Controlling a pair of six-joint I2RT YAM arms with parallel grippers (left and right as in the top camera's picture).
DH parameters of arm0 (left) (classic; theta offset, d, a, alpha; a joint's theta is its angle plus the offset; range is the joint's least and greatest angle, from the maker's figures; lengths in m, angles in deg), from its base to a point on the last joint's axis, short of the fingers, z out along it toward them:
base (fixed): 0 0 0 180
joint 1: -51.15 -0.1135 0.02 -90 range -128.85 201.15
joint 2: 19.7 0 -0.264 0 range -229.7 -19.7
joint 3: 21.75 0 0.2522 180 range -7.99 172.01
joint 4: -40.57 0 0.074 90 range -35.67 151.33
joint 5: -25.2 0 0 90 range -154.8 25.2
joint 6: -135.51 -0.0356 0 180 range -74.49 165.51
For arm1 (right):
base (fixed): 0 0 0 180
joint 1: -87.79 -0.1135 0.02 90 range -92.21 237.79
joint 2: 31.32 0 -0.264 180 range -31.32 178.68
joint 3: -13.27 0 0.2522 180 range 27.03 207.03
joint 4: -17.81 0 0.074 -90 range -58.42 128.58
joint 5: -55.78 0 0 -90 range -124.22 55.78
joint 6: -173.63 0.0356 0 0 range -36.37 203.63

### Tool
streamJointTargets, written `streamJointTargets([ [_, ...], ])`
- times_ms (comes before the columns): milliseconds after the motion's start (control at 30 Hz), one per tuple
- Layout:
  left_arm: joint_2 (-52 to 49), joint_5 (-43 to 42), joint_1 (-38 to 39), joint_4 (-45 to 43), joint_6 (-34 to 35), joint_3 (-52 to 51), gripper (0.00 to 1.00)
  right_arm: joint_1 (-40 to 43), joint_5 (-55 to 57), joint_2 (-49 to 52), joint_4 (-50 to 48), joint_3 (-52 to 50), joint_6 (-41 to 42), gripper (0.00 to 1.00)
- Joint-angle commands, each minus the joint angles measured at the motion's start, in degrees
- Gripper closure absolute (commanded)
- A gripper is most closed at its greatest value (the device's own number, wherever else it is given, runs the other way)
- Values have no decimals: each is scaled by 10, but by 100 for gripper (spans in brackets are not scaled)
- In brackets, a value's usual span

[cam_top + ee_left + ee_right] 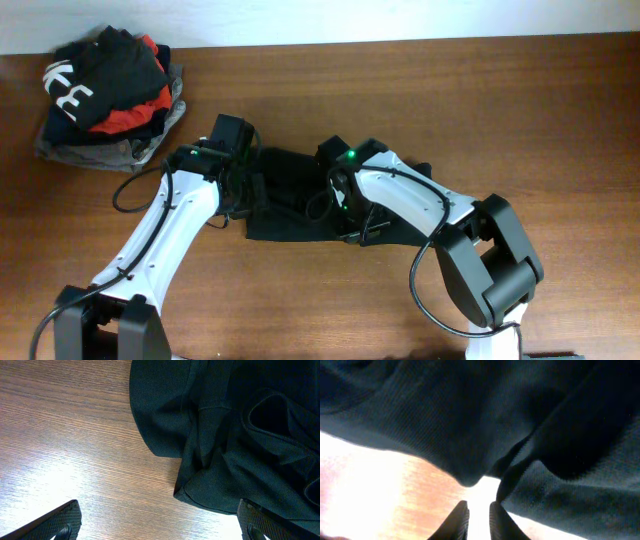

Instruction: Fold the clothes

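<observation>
Clothes (285, 175) sit bunched up on the surface (450, 90) overhead, so I'd say folding's barely begun. Left wrist: left hand (161, 522) wide open over a crumpled hem. Right wrist: right hand (477, 519) barely parted, gripping nothing. Next, probably: spread it flat.

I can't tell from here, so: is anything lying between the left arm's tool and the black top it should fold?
Nothing visible does. The left tool stands open over bare wooden table, and the black top lies just ahead of it. The pile of other clothes sits off at a far corner.
</observation>
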Motion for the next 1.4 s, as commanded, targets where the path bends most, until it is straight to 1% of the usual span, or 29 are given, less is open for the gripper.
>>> streamJointTargets([
  [0,-4,8,-2,-1,5,-1,1,21,13,-46,28,47,5,80],
  [67,-4,8,-2,-1,5,-1,1,42,26,-64,56,79,9,69],
  [133,-4,8,-2,-1,5,-1,1,68,28,-79,72,103,9,46],
  [167,-4,8,-2,-1,5,-1,1,82,32,-85,72,109,8,43],
  [200,-4,8,-2,-2,5,-1,1,100,34,-90,68,113,7,43],
  [233,-4,8,-2,-2,5,-1,1,115,33,-91,63,113,-1,47],
  [267,-4,8,-2,-2,5,-1,1,130,33,-90,59,112,-6,55],
  [300,-4,8,-2,-2,5,-1,1,142,31,-87,53,109,-14,67],
  [367,-4,8,-2,-2,5,-1,1,163,29,-79,41,96,-15,84],
  [433,-4,8,-2,-2,5,-1,1,174,27,-70,28,81,-15,94],
  [467,-4,8,-2,-2,5,-1,1,177,27,-66,19,72,-15,96],
  [567,-4,8,-2,-2,5,-1,1,179,27,-54,-12,41,-15,96],
  [767,-4,8,-2,-1,5,-1,1,179,3,-34,-114,-35,-10,96],
  [900,-4,8,-2,-1,5,-1,1,183,8,-23,-163,-62,-10,96],
  [1100,-4,8,-2,5,5,-1,1,211,54,-7,-169,-64,-11,96],
  [1167,-4,8,-2,4,5,-1,1,224,51,-8,-165,-57,-11,96],
  [1267,-4,8,-2,3,5,-1,1,241,17,-14,-139,-22,-11,96],
  [1367,-4,8,-2,3,5,-1,1,249,1,-29,-91,34,-22,96],
])
